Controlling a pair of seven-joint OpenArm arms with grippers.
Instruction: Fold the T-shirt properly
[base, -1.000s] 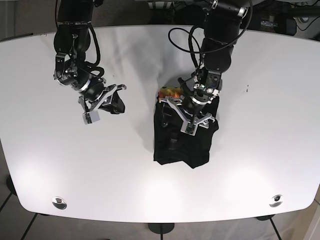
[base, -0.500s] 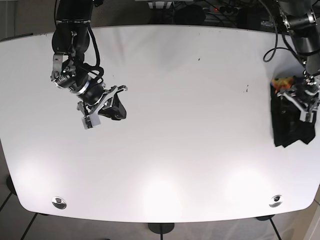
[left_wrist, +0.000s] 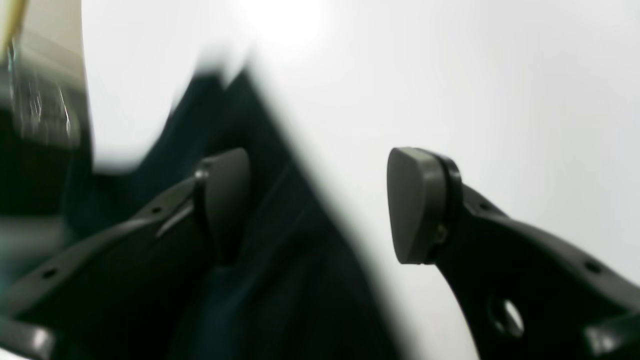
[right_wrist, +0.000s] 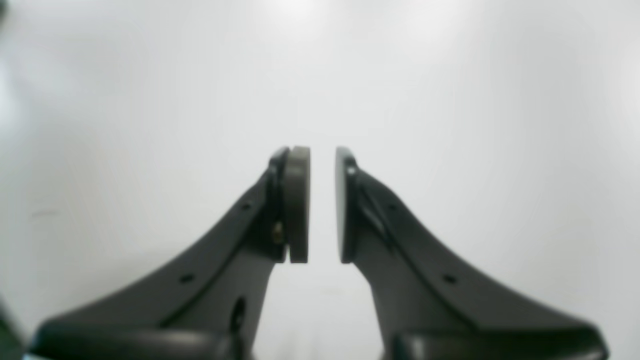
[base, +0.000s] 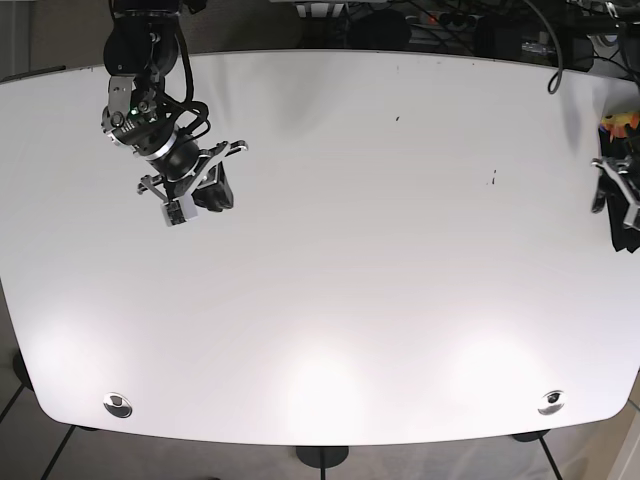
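1. The white table (base: 330, 300) is the landmark; nearly all of its top shows bare in the base view.
2. The T-shirt (left_wrist: 280, 280) is dark, almost black, and sits at the table's far right edge as the base view frames it. There it is mostly cut off by the frame, and only a sliver shows beside the arm.
3. In the left wrist view the shirt is blurred. It lies on the white top as a dark mass rising to a point, with the table's edge and a darker area beyond it at the left of that picture.
4. The left gripper (left_wrist: 320, 205) stands with its jaws wide apart. One fingertip (left_wrist: 225, 200) is over the dark cloth, the other over bare table. Whether any cloth is pinched cannot be told; the gap between the pads shows cloth on one side and white on the other.
5. In the base view the same gripper (base: 622, 195) is at the table's right edge, with a small orange and yellow patch (base: 618, 122) just beyond it.
6. The right gripper (right_wrist: 322, 205) is above the table's left rear part, well away from the shirt. Its pads are nearly together with a narrow slit between them and nothing in it; only white table shows behind.
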